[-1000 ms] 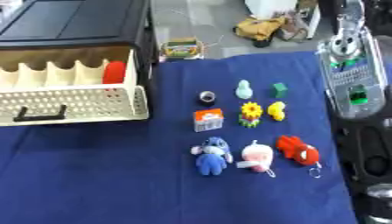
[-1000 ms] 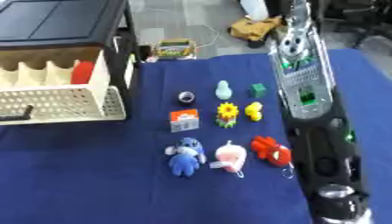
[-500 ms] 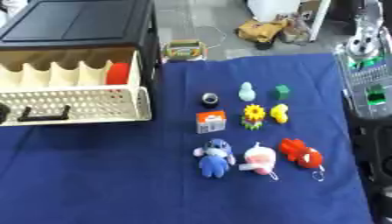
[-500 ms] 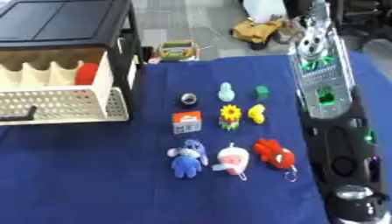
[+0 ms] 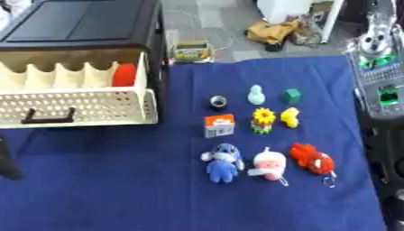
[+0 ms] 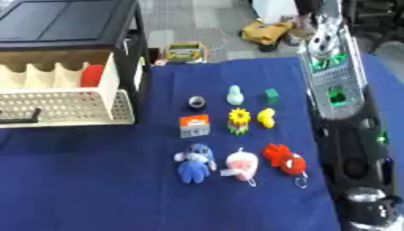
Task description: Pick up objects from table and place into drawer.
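Blue cloth covers the counter [image 5: 103, 180], where nine small toys sit in a loose three-by-three block near the middle, none of them yet in the open cream drawer [image 5: 75, 106] at about ten o'clock from the group. Front row, left to right: a blue plush [image 5: 222, 159], a pink-and-white plush [image 5: 267, 164] and a red keyring toy [image 5: 311, 158]; behind them an orange-and-white box [image 5: 219, 125], a sunflower figure [image 5: 263, 119] and a yellow duck [image 5: 290, 117]. The far row holds a dark ring [image 5: 218, 102], a pale green figure [image 5: 255, 94] and a green cube [image 5: 293, 95]. Something red [image 5: 124, 75] already lies in the drawer's rightmost compartment. The robot's right arm [image 6: 335, 85] runs along the three o'clock edge of the block, so it looks the nearer limb; the red toy and duck lie closest beside it. Its hand is not visible, so whether the fingers are spread or closed cannot be told. A dark shape at the lower left edge cannot be identified.
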